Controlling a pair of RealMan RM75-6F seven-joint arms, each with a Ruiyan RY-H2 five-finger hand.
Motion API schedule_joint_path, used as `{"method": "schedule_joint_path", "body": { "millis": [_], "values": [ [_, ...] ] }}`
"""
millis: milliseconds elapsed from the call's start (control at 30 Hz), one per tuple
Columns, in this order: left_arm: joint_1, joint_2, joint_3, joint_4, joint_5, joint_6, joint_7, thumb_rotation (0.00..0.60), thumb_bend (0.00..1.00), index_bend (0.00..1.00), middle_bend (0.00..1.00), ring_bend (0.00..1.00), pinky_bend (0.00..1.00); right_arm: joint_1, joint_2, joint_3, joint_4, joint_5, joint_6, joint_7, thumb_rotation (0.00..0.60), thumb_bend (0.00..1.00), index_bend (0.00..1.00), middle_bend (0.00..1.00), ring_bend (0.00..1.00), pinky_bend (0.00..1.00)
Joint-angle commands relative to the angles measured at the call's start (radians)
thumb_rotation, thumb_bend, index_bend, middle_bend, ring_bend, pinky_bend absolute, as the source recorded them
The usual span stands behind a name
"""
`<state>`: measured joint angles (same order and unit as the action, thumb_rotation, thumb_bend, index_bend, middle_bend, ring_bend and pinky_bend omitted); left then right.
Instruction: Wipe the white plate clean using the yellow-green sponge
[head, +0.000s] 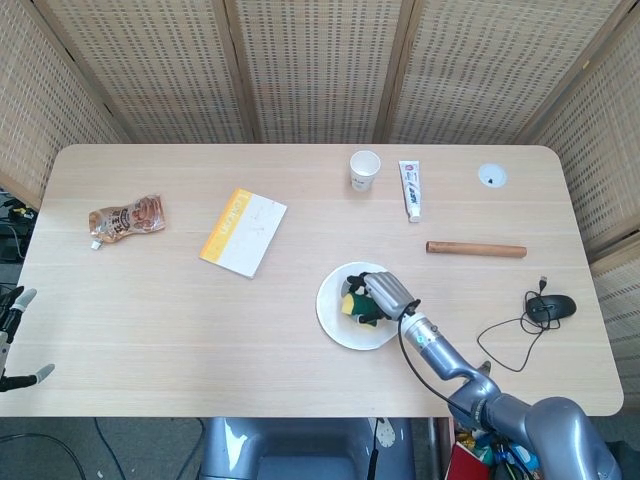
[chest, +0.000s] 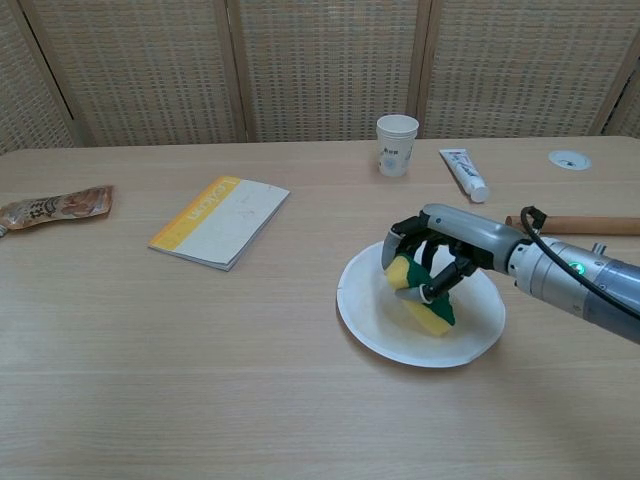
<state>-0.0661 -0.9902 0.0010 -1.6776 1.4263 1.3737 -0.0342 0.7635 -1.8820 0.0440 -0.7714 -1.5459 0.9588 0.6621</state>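
Observation:
The white plate (head: 337, 320) (chest: 380, 335) lies on the table right of centre, towards the near edge. My right hand (head: 390, 294) (chest: 450, 240) grips the yellow-green sponge (head: 352, 305) (chest: 421, 306) and presses it onto the plate's middle, fingers curled over its top. At the left edge of the head view, above the table's level, the left hand (head: 12, 335) shows only in part, with fingers apart and nothing in them. The chest view does not show it.
A yellow-edged notebook (head: 243, 232) (chest: 220, 220) lies left of the plate. A paper cup (head: 364, 169) (chest: 397, 145), a toothpaste tube (head: 410, 189) (chest: 463, 173) and a wooden rod (head: 476, 249) (chest: 580, 225) sit behind. A snack pouch (head: 126, 217) is far left, a mouse (head: 551, 307) far right.

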Motion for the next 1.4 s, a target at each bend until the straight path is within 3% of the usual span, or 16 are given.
{"method": "schedule_joint_path", "body": {
  "millis": [33, 633, 933, 1133, 1400],
  "values": [
    [0.000, 0.000, 0.000, 0.000, -0.001, -0.001, -0.001, 0.600, 0.00, 0.00, 0.00, 0.00, 0.00, -0.003, -0.019, -0.012, 0.030, -0.002, -0.011, 0.008, 0.600, 0.29, 0.47, 0.55, 0.39, 0.45],
    [-0.001, 0.003, 0.005, -0.002, 0.004, -0.005, -0.005, 0.600, 0.00, 0.00, 0.00, 0.00, 0.00, -0.010, -0.060, -0.050, 0.111, -0.038, 0.004, 0.090, 0.600, 0.32, 0.49, 0.55, 0.39, 0.45],
    [0.000, 0.009, 0.009, -0.003, 0.015, 0.000, -0.019, 0.600, 0.00, 0.00, 0.00, 0.00, 0.00, -0.003, -0.025, -0.007, 0.056, -0.049, 0.125, 0.043, 0.600, 0.33, 0.49, 0.55, 0.39, 0.45],
    [0.000, 0.011, 0.011, -0.001, 0.022, 0.001, -0.026, 0.600, 0.00, 0.00, 0.00, 0.00, 0.00, -0.014, -0.024, 0.000, 0.053, -0.019, 0.092, 0.001, 0.600, 0.35, 0.49, 0.55, 0.39, 0.45],
    [-0.002, 0.011, 0.011, 0.000, 0.022, -0.003, -0.027, 0.600, 0.00, 0.00, 0.00, 0.00, 0.00, -0.036, -0.055, -0.051, 0.125, -0.034, 0.047, 0.009, 0.600, 0.35, 0.49, 0.55, 0.39, 0.45]
  ]
}}
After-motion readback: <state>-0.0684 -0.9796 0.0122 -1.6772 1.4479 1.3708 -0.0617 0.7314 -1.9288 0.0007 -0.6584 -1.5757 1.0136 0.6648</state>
